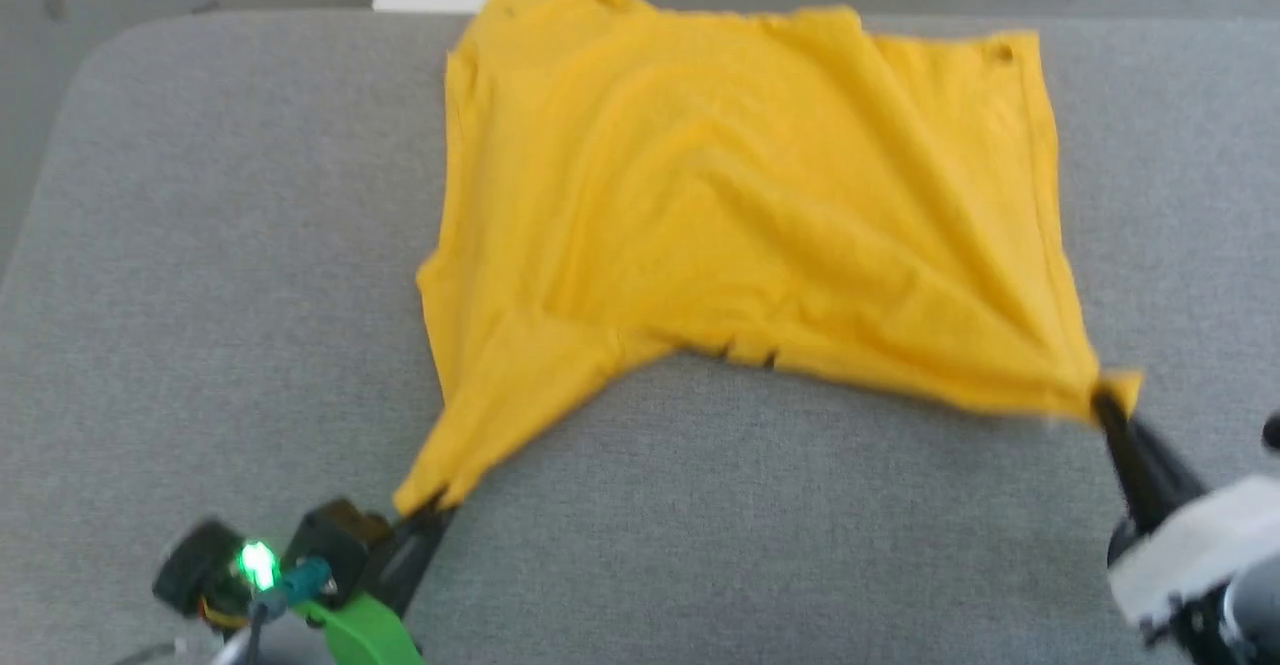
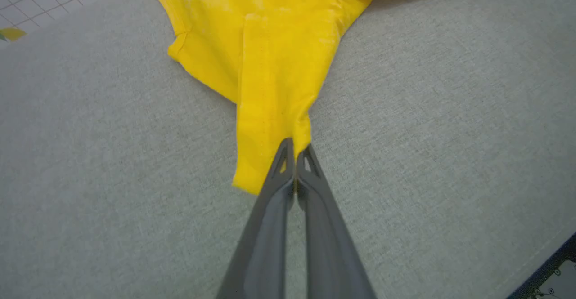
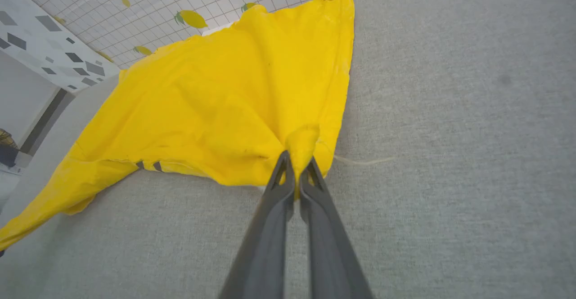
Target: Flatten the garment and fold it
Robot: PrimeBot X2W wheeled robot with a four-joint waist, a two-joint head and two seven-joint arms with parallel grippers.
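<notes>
Plainly, the left end effector (image 1: 428, 512) and right end effector (image 1: 1102, 400) each pinch a lower corner of the garment (image 1: 740, 195) spread mid-frame on the desk (image 1: 200, 245); even, low outward tension should smooth it.

Illumination is bright, even and diffuse, with a soft shadow under the garment (image 1: 740, 195); the head view is blurred, both wrist views sharp with wide-angle edge distortion.
</notes>
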